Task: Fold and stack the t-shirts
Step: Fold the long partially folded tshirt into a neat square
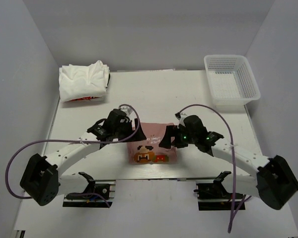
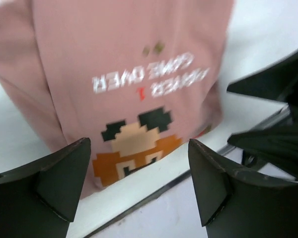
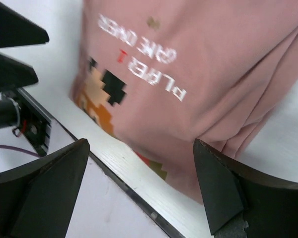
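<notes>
Found the folded pink t-shirt print-up at the near edge of the table, flanked by the left gripper and right gripper (both spread wide, holding nothing). Saw white t-shirts piled at the far-left corner.

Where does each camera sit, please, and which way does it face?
Top external: above and behind the arms, looking down on the table; both arms show, left gripper and right gripper flanking the pink t-shirt.
Left wrist: on the left arm, looking down between its open fingers at the shirt.
Right wrist: on the right arm, likewise, between its fingers.
Shared: all three show the shirt's pixel print.
</notes>
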You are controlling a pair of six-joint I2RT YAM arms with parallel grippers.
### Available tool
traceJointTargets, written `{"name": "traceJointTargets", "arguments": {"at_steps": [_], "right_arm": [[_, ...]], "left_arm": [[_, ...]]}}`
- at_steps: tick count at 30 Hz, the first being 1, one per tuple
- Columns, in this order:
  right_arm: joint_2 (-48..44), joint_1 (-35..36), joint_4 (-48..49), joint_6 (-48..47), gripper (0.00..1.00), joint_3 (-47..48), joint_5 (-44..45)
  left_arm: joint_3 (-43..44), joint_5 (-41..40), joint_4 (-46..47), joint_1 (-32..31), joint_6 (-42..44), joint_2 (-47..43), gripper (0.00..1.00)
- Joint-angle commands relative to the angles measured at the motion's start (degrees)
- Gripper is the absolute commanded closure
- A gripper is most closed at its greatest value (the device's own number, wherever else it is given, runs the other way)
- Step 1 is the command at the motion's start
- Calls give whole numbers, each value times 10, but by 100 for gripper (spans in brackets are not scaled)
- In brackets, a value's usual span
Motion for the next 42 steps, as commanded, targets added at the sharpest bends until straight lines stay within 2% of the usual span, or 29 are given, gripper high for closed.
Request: {"name": "traceJointTargets", "arguments": {"at_steps": [1, 4, 8, 11, 13, 16, 21, 25, 29, 31, 32, 33, 34, 35, 36, 38, 40, 42], "right_arm": [[-58, -5, -42, -26, 10, 36, 59], [-40, -6, -44, -33, 10, 56, 140], [23, -14, -86, -29, 10, 117, 224], [75, -25, -109, -21, 10, 150, 253], [103, -29, -104, -21, 10, 169, 265], [141, -44, -99, -14, 10, 188, 261], [194, -56, -87, -19, 10, 197, 242], [218, -62, -61, -18, 10, 199, 225], [236, -66, -38, -16, 15, 205, 210], [244, -66, -37, -17, 19, 207, 204], [247, -68, -31, -17, 21, 206, 205], [250, -68, -23, -19, 29, 206, 204], [251, -70, -19, -19, 36, 206, 202], [254, -70, -15, -19, 44, 206, 198], [256, -70, -10, -18, 66, 208, 197], [253, -70, -10, -19, 86, 212, 193], [239, -68, -10, -21, 93, 212, 190], [231, -66, -18, -26, 96, 209, 200]], "left_arm": [[56, -107, -33, -4, -6, -14, 10], [119, -149, -57, -4, 25, 57, 10], [203, -203, -94, -4, 38, 162, 17], [252, -229, -113, 9, 38, 220, 24], [265, -258, -118, 9, 38, 236, 24], [270, -268, -112, 9, 30, 265, 24], [284, -279, -106, 9, 19, 304, 33], [289, -279, -82, 14, 19, 322, 45], [294, -279, -71, 14, 19, 346, 57], [306, -279, -71, 14, 19, 355, 67], [306, -279, -65, 14, 19, 355, 72], [312, -279, -65, 19, 19, 362, 79], [312, -279, -65, 19, 19, 362, 96], [312, -273, -59, 19, 19, 362, 100], [312, -273, -54, 19, 19, 362, 100], [312, -273, -54, 19, 19, 339, 100], [289, -273, -42, 19, 19, 311, 100], [255, -273, -26, 19, 19, 254, 100]]}}
